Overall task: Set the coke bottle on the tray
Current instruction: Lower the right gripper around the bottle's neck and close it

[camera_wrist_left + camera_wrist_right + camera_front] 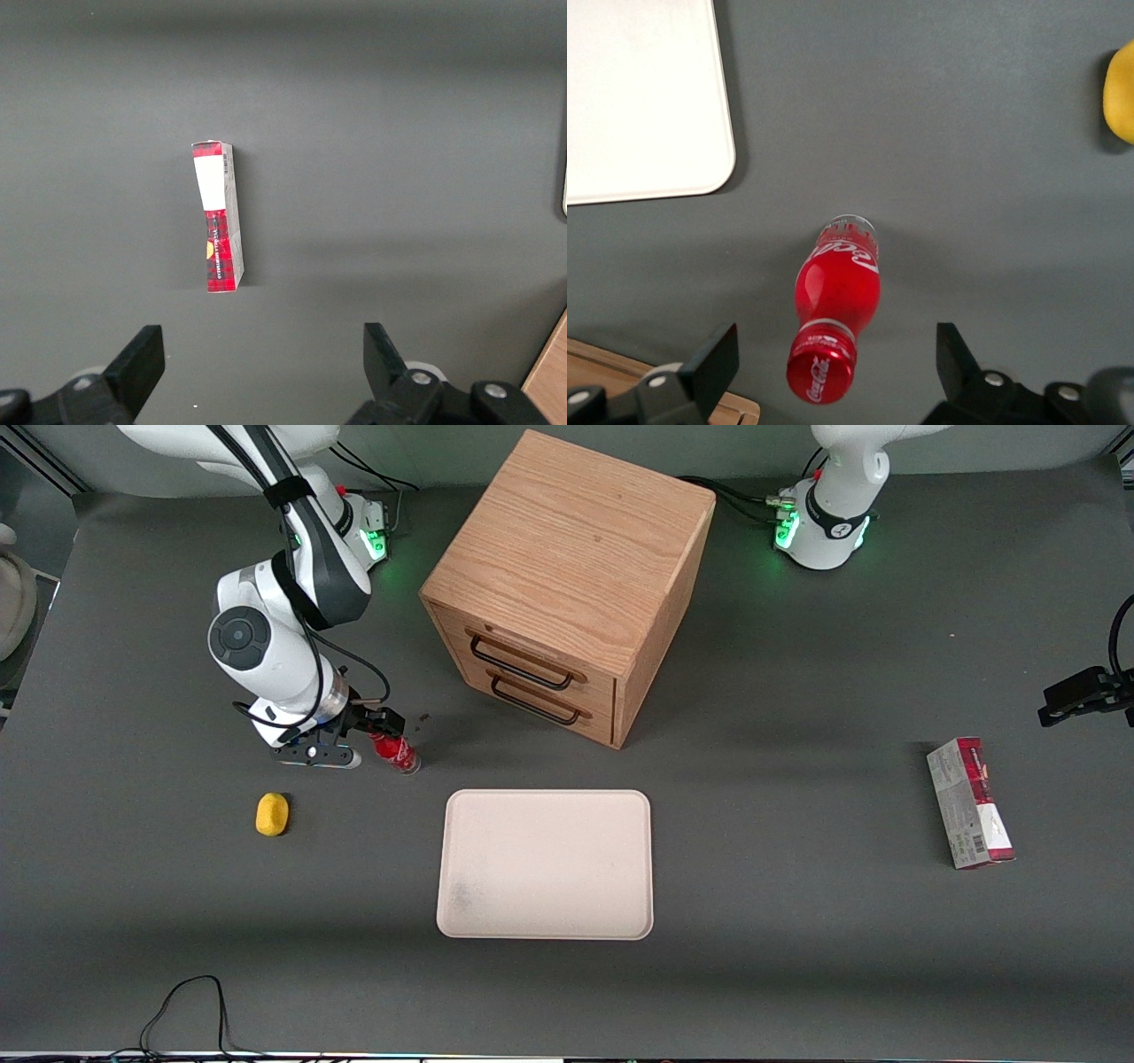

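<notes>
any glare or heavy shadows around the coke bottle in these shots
Front view: the gripper hovers open over the coke bottle; the cabinet casts a broad soft shadow. Right wrist view: bottle sharp, faint shadow beside its base, no glare; tray bright.

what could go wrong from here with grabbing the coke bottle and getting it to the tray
The gripper is open above the coke bottle, which stands on the table. The bottle looks slightly off-centre between the fingers, so closing might knock it over. It stands clear of the tray, so a low carry could catch the tray's rim. The wooden cabinet stands close to the arm.
</notes>
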Tool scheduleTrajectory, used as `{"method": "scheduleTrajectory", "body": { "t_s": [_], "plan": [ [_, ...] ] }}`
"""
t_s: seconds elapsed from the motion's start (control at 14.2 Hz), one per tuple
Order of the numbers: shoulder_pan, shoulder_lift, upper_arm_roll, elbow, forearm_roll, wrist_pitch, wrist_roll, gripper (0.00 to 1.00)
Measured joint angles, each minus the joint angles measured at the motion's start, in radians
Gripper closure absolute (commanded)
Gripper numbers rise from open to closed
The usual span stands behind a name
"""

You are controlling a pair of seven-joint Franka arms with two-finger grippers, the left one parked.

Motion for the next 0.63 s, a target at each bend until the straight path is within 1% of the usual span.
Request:
{"method": "scheduleTrajectory", "body": {
  "t_s": [0.21,0.28,0.35,0.42,0.49,0.56,0.63],
  "plan": [
    [0.011,-0.001,0.001,-0.005,0.0,0.005,0.0,0.11],
    [0.011,-0.001,0.001,-0.007,0.0,0.008,0.0,0.21],
    [0.011,-0.001,0.001,-0.008,0.0,0.01,0.0,0.36],
    [0.011,-0.001,0.001,-0.009,0.0,0.011,0.0,0.55],
    [0.011,-0.001,0.001,-0.009,0.0,0.012,0.0,0.71],
    [0.011,-0.001,0.001,-0.009,0.0,0.012,0.0,0.95],
    [0.011,-0.001,0.001,-0.009,0.0,0.012,0.0,1.0]
  ]
}}
